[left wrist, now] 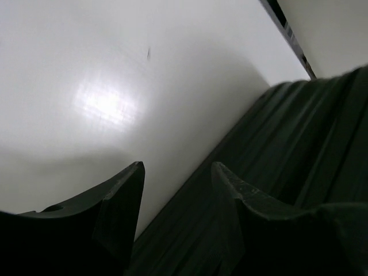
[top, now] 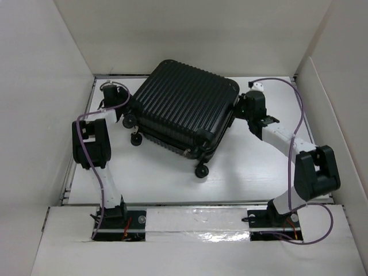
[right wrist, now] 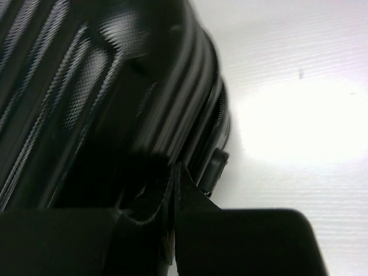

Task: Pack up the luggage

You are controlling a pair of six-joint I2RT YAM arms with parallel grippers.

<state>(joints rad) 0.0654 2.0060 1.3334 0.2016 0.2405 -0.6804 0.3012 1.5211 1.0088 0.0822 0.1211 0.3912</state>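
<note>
Luggage: We see the luggage (top: 184,106) lying flat on the white table (top: 161,178), just above the centre of the top view. It is turned at an angle, with one ribbed black shell facing up.

Lid: The two shells lie one on the other, with the seam running along the lower edge. The inside is hidden, so we cannot tell what the case holds.

Wheels: The small black caster wheels (top: 202,171) stick out along the lower-left side. One sits at the bottom corner and the others further up towards the left.

Left gripper: The left gripper (top: 122,103) sits at the case's left corner, in the upper left of the top view. In its wrist view the fingers (left wrist: 121,190) stand well apart and grip nothing. The ribbed shell (left wrist: 287,149) fills the right of that frame and bare table (left wrist: 86,86) the left.

Right gripper: The right gripper (top: 242,106) meets the case's right edge. In its wrist view the fingers (right wrist: 144,190) are drawn together, with only a dark sliver between them, right against the shell's rounded rim (right wrist: 86,86). We cannot tell whether anything thin is pinched there.

Surroundings: White panels (top: 34,86) wall in the table on the left, back and right.
</note>
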